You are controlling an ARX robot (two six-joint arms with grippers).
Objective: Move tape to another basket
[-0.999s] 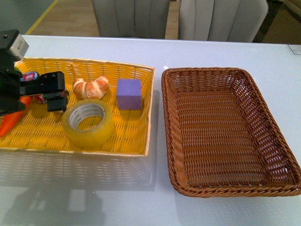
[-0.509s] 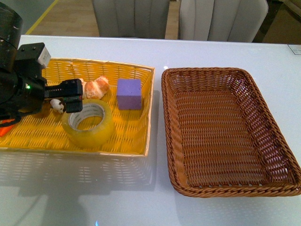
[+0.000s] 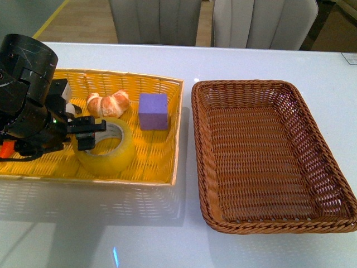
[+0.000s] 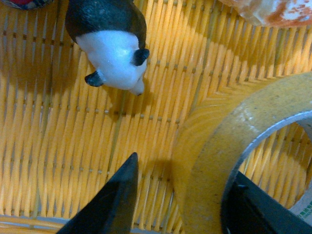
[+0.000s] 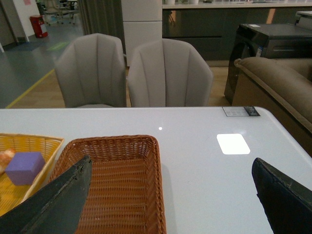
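Note:
The tape (image 3: 114, 155), a yellowish roll with a white core, lies flat in the yellow tray (image 3: 150, 167). My left gripper (image 3: 89, 133) is open and low over the roll's left side. In the left wrist view the left gripper (image 4: 180, 204) straddles the tape (image 4: 209, 156): one finger (image 4: 114, 200) is outside the roll, the other (image 4: 253, 209) is inside the ring. The brown wicker basket (image 3: 245, 85) stands empty to the right. My right gripper (image 5: 170, 204) is open and empty, held above the table, with the basket (image 5: 107, 142) ahead of it. It is out of the front view.
A croissant (image 3: 109, 104) and a purple cube (image 3: 153, 111) lie in the tray behind the tape. A small panda figure (image 4: 109, 44) lies beside the roll. An orange object (image 3: 5, 148) shows at the tray's left. Two chairs (image 5: 126, 73) stand behind the table.
My left arm has moved right and down towards the tape. Its open fingers now stand on either side of the roll's left wall. The tape has not moved.

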